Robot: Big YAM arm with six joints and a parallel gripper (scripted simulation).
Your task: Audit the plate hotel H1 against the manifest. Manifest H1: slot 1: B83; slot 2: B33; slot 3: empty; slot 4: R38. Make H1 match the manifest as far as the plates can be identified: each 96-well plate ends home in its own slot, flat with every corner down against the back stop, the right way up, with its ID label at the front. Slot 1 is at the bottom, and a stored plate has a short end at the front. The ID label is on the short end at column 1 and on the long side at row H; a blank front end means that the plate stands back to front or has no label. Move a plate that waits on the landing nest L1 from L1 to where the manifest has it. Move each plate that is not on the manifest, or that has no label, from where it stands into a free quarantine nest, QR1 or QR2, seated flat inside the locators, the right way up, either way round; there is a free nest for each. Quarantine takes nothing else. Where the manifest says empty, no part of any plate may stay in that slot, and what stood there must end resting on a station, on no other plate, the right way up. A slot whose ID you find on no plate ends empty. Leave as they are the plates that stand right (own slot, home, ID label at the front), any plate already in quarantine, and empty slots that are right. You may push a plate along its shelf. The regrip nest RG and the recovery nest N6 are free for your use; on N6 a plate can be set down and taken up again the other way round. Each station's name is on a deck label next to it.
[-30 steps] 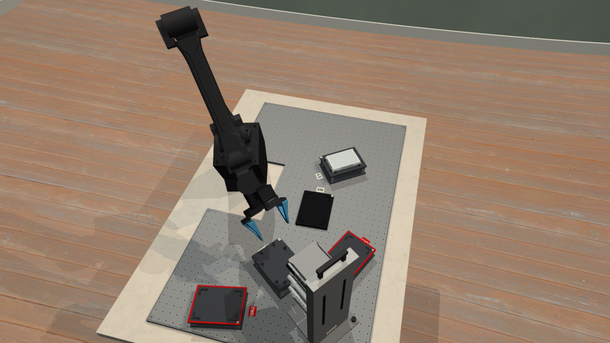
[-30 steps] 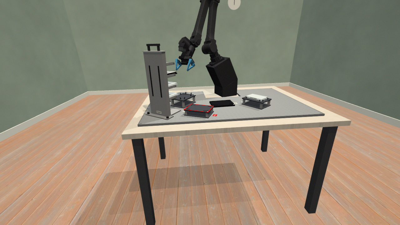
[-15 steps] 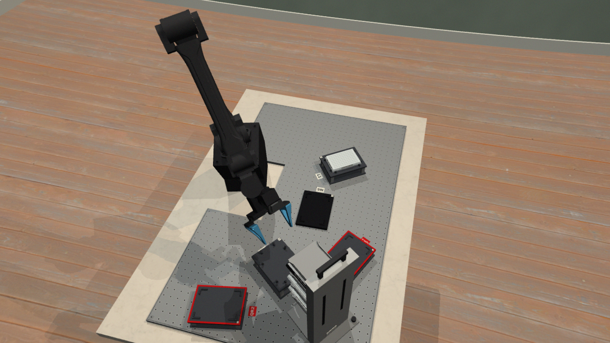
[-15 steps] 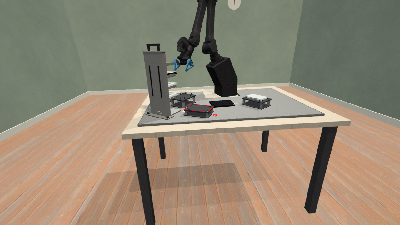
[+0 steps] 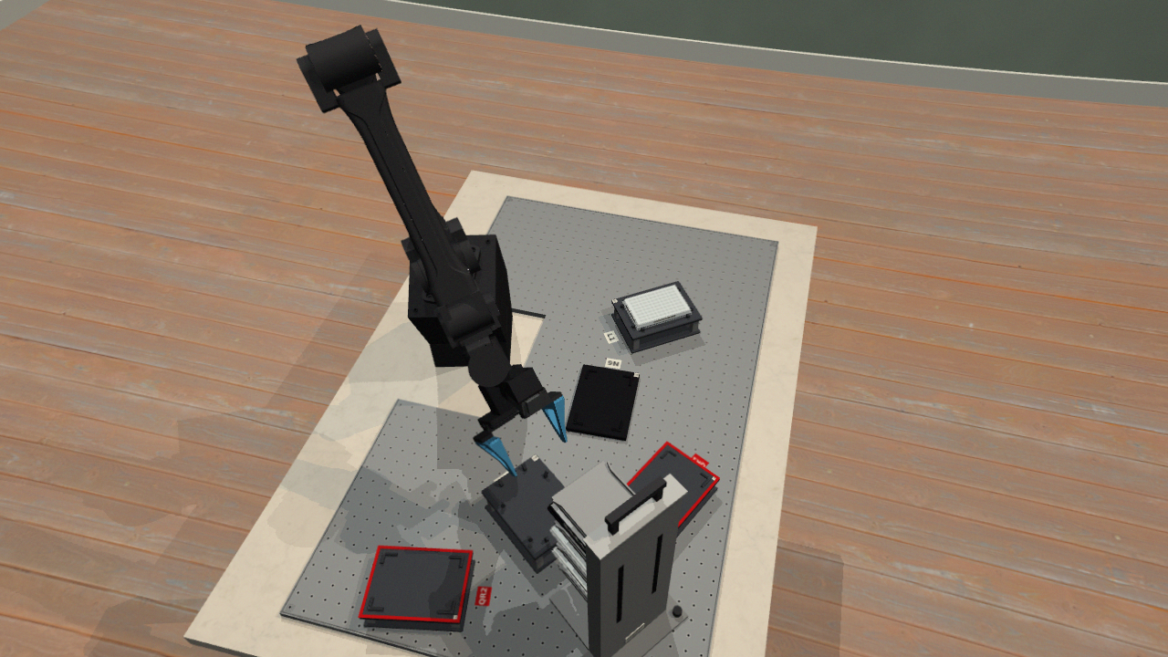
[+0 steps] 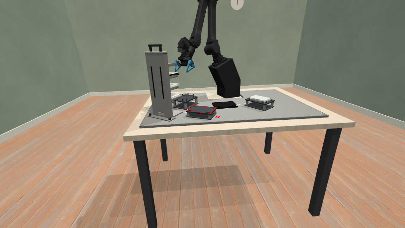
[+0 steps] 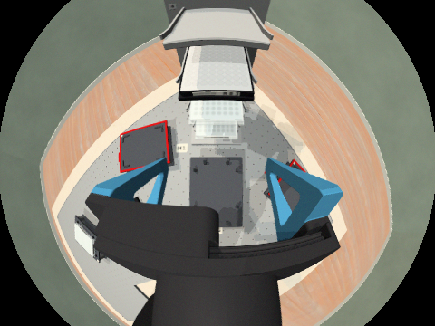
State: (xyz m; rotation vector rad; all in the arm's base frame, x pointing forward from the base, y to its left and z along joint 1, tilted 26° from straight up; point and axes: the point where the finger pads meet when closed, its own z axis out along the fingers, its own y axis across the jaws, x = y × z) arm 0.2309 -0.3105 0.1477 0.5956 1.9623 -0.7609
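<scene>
The plate hotel H1 (image 5: pixel 632 563) (image 6: pixel 158 85) stands at the deck's near end, its open front facing my gripper. Its top shelf (image 7: pixel 217 27) looks bare. A plate with a dark front edge (image 7: pixel 214 75) (image 6: pixel 173 74) sits on the shelf below, and clear plates (image 7: pixel 216 115) (image 6: pixel 175 85) show on the lower shelves. I cannot read any label. A white 96-well plate (image 5: pixel 655 305) (image 6: pixel 258 98) lies on the landing nest L1. My gripper (image 5: pixel 532 439) (image 6: pixel 183 67) (image 7: pixel 217 163) is open and empty. It hangs in front of the hotel's upper shelves, above the regrip nest (image 5: pixel 521 500) (image 6: pixel 185 99) (image 7: pixel 216 194).
The red-rimmed quarantine nest QR2 (image 5: pixel 416 584) (image 7: pixel 144 145) is bare. QR1 (image 5: pixel 684 477) (image 6: pixel 201 110) is also bare and stands close beside the hotel. The flat black nest N6 (image 5: pixel 604 400) (image 6: pixel 224 104) lies between the regrip nest and L1. The arm's base (image 5: pixel 461 306) stands behind.
</scene>
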